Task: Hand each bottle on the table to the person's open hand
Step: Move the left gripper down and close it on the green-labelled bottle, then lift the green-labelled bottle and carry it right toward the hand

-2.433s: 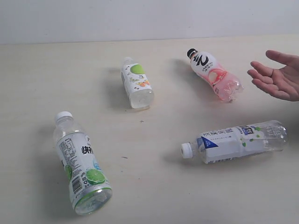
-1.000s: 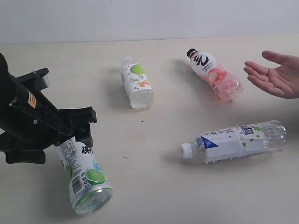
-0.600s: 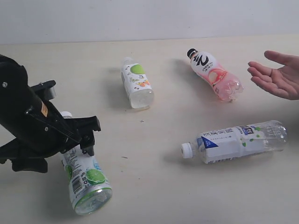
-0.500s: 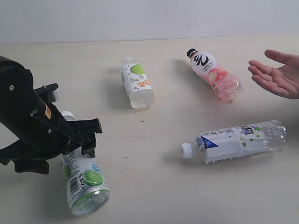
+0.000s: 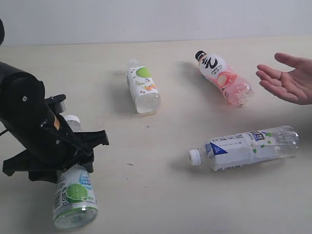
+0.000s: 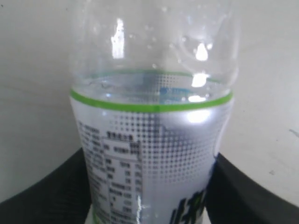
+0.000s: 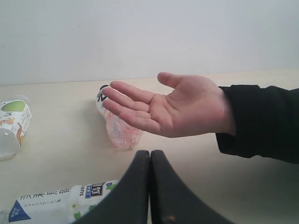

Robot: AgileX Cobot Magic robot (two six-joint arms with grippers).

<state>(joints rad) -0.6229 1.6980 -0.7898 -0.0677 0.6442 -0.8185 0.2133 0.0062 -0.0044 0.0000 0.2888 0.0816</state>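
Tabletop seen from the outside camera: four drink bottles on a pale table, with an open hand waiting palm up at the right edge. The left gripper is clamped across the upper body of a lime bottle — the one farthest from the hand, clear across the table. Whether it has left the surface is not clear. A pink bottle lies nearest the hand, just off its fingertips. A blue-label bottle lies near the hand on the camera's side. A second lime bottle lies well apart from it.

Left wrist camera: the lime bottle fills the picture, its label held between two dark fingers, one on each side, both touching it.

Right wrist camera: the right gripper has its fingers pressed together on nothing and points toward the hand, which has a dark sleeve at the wrist.

As I judge it, the first bottle is gripped but not delivered. The next move calls for lifting it and carrying it all the way to the palm — clear of the other bottles — and letting go only once it rests there.
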